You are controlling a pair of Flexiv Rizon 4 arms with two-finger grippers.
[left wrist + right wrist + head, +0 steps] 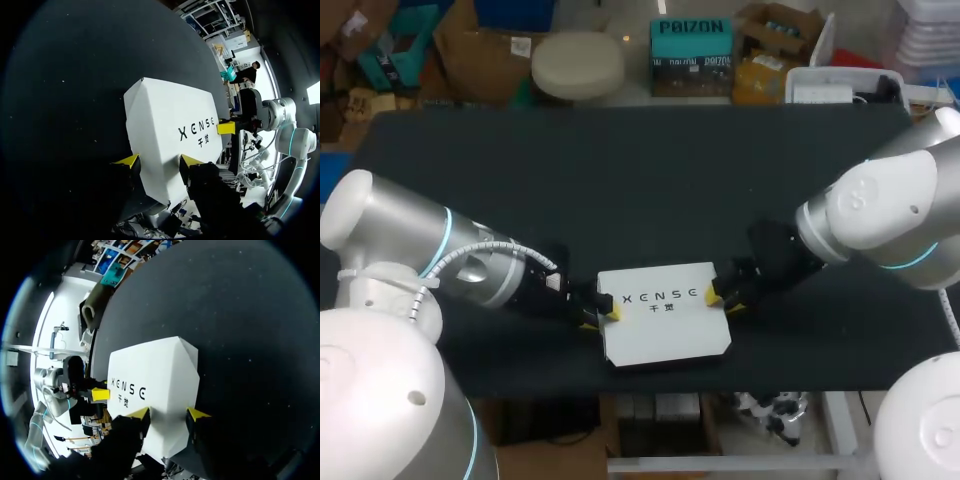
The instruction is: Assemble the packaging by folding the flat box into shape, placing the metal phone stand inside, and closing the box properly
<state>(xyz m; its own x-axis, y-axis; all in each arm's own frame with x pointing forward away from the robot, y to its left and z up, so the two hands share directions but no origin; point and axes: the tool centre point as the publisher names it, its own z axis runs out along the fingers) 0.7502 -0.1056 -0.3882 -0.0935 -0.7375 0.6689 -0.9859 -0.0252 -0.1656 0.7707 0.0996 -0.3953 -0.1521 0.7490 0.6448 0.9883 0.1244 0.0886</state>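
Yellow-tipped fingers of the left gripper are set moderately apart and pinch the left end of the white cardboard box. In the left wrist view the left gripper has one fingertip against each side of the box's near end, with the box filling the gap between them.

The box is closed, printed face up, and sits in the middle of the black table, close to its near edge. The head view does not show whether the box rests on the surface or is held just off it.

The right gripper pinches the opposite, right end in the same way. In the right wrist view the right gripper stands spread to the width of the box end, both fingertips in contact with the box.

Clearance: a wide band of bare table lies beyond the box towards the far edge. Only a narrow strip separates the box from the near edge. The left arm occupies the table at the left of the box and the right arm at its right.

View differences: the head view shows both arms and the table edges. Each wrist view shows finger contact at its own end and one yellow fingertip of the opposite gripper at the far end.
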